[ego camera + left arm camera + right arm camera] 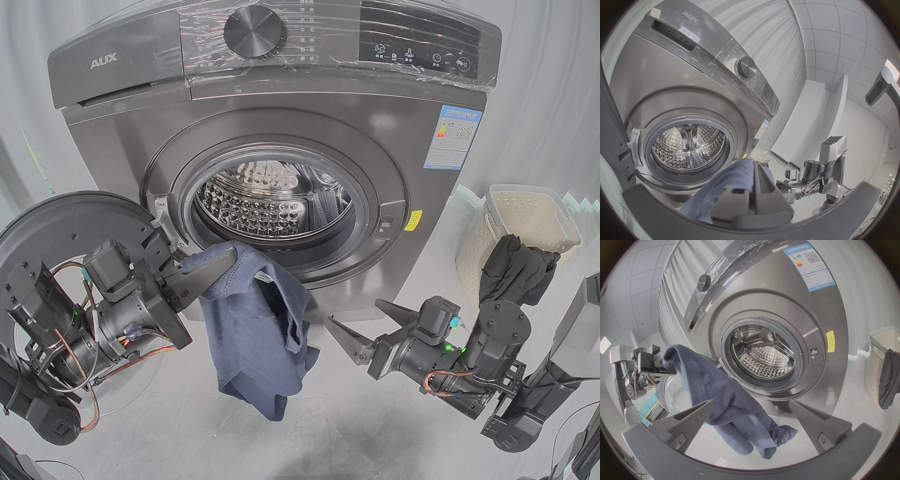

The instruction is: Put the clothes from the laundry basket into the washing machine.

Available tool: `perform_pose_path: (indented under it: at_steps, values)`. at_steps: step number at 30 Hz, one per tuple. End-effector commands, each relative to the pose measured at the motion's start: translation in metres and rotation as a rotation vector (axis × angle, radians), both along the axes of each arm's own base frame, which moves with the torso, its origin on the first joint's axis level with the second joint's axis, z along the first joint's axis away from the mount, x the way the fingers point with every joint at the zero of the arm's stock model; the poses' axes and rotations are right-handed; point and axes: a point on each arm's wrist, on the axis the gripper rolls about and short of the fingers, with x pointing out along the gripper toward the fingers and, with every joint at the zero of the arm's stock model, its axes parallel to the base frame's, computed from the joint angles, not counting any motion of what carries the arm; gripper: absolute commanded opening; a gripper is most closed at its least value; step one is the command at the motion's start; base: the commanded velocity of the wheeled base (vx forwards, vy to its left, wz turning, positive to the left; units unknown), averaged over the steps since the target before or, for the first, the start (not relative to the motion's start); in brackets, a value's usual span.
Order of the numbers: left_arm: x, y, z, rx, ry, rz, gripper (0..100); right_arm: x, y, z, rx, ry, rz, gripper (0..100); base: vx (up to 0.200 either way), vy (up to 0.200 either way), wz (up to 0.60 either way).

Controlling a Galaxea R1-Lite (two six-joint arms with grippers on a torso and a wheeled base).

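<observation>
Garment point(262, 337) before washing machine point(387, 131), laundry basket point(472, 250) right

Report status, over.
Left end effector shut on dark blue shirt, hanging before open grey washing machine. Right end effector open. Black garment draped over cream laundry basket.

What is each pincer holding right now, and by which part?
Left pincer pinches the blue garment by its bunched top edge. Right pincer is open, holding nothing.

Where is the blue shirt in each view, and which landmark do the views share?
Head view: the blue shirt hangs from the left gripper, below the drum opening.
Left wrist view: the shirt is pinched in the gripper, before the drum opening.
Right wrist view: the shirt hangs beside the drum opening.
Shared landmark: drum opening.
</observation>
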Motion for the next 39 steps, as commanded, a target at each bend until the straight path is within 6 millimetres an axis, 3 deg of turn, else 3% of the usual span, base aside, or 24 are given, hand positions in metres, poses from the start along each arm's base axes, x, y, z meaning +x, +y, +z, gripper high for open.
perform_pose_path:
  at_steps: [1,7,11,18,23,31,39]
  values:
    - [0.002,0.000,-0.001,0.001,0.003,0.006,0,-0.010,-0.008,0.010,0.017,-0.016,0.009,100,0.000,0.000,0.00]
    - [0.002,0.000,-0.001,0.002,0.004,0.005,0,-0.037,0.005,0.011,0.009,-0.011,0.116,100,0.000,0.000,0.00]
    - [0.002,0.000,-0.001,0.001,0.003,0.005,0,-0.040,0.019,0.003,-0.010,-0.001,0.157,100,0.000,0.000,0.00]
    - [0.001,0.000,0.001,-0.001,-0.004,0.004,0,-0.014,0.046,-0.027,-0.054,0.030,0.139,100,0.000,0.000,0.00]
    - [0.001,0.001,0.002,-0.004,-0.006,0.005,0,0.003,0.062,-0.037,-0.047,0.017,0.124,100,0.000,0.000,0.00]
    - [0.000,0.001,0.002,-0.006,-0.008,0.004,0,0.038,0.049,-0.034,-0.017,-0.012,0.025,100,0.000,0.000,0.00]
    - [0.000,0.001,0.002,-0.005,-0.005,0.004,0,0.041,0.036,-0.017,0.005,-0.045,-0.003,100,0.000,0.000,0.00]
